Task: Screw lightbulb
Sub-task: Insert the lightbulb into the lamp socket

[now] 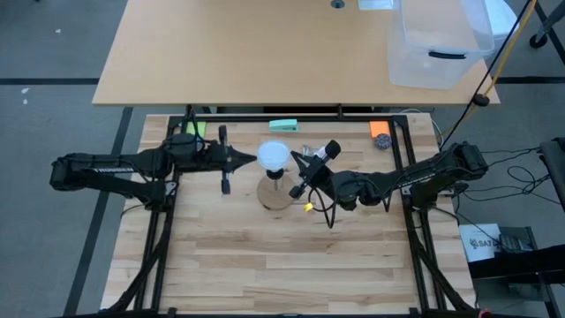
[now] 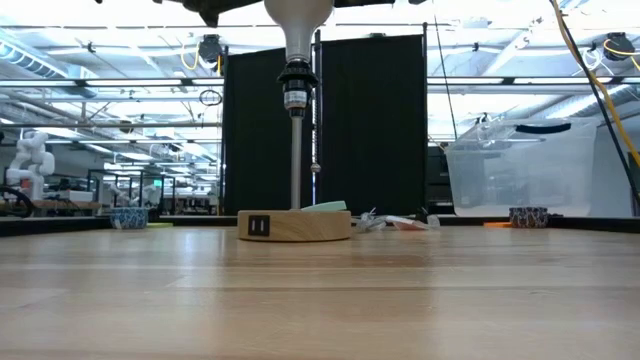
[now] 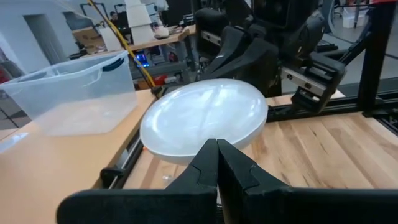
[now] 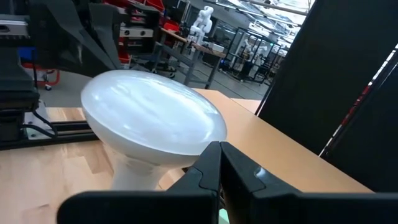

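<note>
The white lightbulb (image 1: 274,156) sits neck-down in the black socket (image 2: 295,85) of a lamp. The lamp's thin stem rises from a round wooden base (image 2: 295,225). The bulb's globe shows in both wrist views (image 3: 205,121) (image 4: 152,121). My left gripper (image 1: 254,160) is shut and points level at the globe from the table's left. My right gripper (image 1: 296,157) is shut and points at the globe from the right. The two tips stand on opposite sides of the globe, at its height. My left gripper's shut fingertips (image 3: 217,152) stand right at the globe's left side (image 3: 180,149), coming level from the table's left; I cannot tell whether they touch it. My right gripper's shut fingertips (image 4: 219,152) stand at the globe's right side (image 4: 193,146), coming level from the right; I cannot tell whether they touch it.
A clear plastic bin (image 1: 437,44) stands on the far table. A green pad (image 1: 283,124) and an orange item (image 1: 380,131) lie near the work table's far edge. Black frame rails (image 1: 406,150) run along both sides. The near half of the wooden table (image 1: 282,265) is bare.
</note>
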Controlling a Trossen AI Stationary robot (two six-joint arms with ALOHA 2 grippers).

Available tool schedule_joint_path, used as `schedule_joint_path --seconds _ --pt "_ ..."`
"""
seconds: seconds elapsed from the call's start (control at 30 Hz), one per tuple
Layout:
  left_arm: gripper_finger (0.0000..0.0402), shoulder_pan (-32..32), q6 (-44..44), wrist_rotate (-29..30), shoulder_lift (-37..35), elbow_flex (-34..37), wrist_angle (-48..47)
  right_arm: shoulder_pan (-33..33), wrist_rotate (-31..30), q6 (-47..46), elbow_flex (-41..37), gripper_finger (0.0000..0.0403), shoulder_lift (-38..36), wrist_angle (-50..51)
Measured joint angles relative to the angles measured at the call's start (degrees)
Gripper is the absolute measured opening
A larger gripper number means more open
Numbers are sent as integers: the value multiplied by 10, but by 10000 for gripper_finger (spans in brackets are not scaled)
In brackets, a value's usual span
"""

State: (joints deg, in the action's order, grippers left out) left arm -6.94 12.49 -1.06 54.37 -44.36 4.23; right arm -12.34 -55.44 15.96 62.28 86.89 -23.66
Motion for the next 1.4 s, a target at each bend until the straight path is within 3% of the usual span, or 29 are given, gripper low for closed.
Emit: schedule_joint_path --seconds 0.8,1.03,1.17,1.4 --pt "0 -45 0 8 1 0 -18 -41 23 79 0 0 0 11" --pt "0 -54 16 17 -27 0 -21 -59 -23 72 0 0 0 31" --pt "0 -53 15 -14 -51 0 -21 -53 -78 73 0 0 0 28" --pt "0 -20 13 -86 -43 0 -21 -8 -73 73 0 0 0 16"
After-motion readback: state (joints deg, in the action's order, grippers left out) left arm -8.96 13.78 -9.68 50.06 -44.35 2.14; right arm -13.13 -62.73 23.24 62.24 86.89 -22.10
